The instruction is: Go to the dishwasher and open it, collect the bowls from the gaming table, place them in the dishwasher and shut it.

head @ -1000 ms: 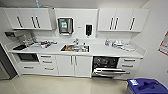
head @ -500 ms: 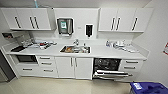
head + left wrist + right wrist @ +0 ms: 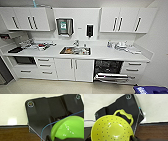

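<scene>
One stainless-steel-fronted dishwasher (image 3: pixel 111 76) is standing open. One steel sink basin (image 3: pixel 75 51) is sitting in one white countertop (image 3: pixel 105 53). Six dark vertical handles are showing on the white upper cabinets: three on the left cabinet group (image 3: pixel 25 18), three on the right cabinet group (image 3: pixel 125 20). Two white lower cabinet doors (image 3: pixel 74 69) are hanging under the sink. One steel paper-towel dispenser (image 3: pixel 64 26) and one dark wall dispenser (image 3: pixel 89 30) are hanging on the wall. One blue bin (image 3: pixel 150 90) is sitting on the floor. Two bowls are showing in the wrist views: one glossy bright green bowl (image 3: pixel 70 127) and one yellow-green perforated bowl with a loop handle (image 3: pixel 111 128).
</scene>
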### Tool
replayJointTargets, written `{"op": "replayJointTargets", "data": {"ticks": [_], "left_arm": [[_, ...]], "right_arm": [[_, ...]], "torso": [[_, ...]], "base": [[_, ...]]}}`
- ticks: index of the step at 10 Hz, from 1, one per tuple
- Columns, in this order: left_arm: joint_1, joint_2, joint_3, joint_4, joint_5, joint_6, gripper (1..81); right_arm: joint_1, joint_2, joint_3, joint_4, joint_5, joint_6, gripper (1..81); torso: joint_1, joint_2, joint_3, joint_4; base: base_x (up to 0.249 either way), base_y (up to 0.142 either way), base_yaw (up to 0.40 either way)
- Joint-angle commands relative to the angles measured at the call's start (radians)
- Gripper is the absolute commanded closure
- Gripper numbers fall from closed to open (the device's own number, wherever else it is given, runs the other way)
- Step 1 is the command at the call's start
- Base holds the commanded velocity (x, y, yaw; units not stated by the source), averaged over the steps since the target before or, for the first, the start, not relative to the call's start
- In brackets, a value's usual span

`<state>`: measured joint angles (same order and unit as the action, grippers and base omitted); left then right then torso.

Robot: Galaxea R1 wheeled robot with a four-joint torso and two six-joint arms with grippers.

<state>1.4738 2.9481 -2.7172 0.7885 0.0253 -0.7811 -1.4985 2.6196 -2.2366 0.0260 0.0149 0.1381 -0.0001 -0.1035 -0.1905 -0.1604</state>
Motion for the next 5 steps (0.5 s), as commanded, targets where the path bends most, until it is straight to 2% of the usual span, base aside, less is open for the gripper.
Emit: {"op": "replayJointTargets", "data": {"ticks": [1, 5], "left_arm": [[-0.042, -0.004, -0.003, -0.003, 0.047, 0.005, 81.1], [-0.042, -0.006, -0.004, -0.002, 0.048, 0.006, 81.1]], "right_arm": [[0.042, -0.028, 0.006, 0.0, -0.058, -0.003, 81.1], [0.045, -0.027, 0.008, 0.0, -0.059, -0.003, 81.1]], "torso": [[0.0, 0.0, 0.0, 0.0], [0.0, 0.0, 0.0, 0.0]], "base": [[0.146, 0.0, 0.0], [0.142, 0.0, 0.0]]}}
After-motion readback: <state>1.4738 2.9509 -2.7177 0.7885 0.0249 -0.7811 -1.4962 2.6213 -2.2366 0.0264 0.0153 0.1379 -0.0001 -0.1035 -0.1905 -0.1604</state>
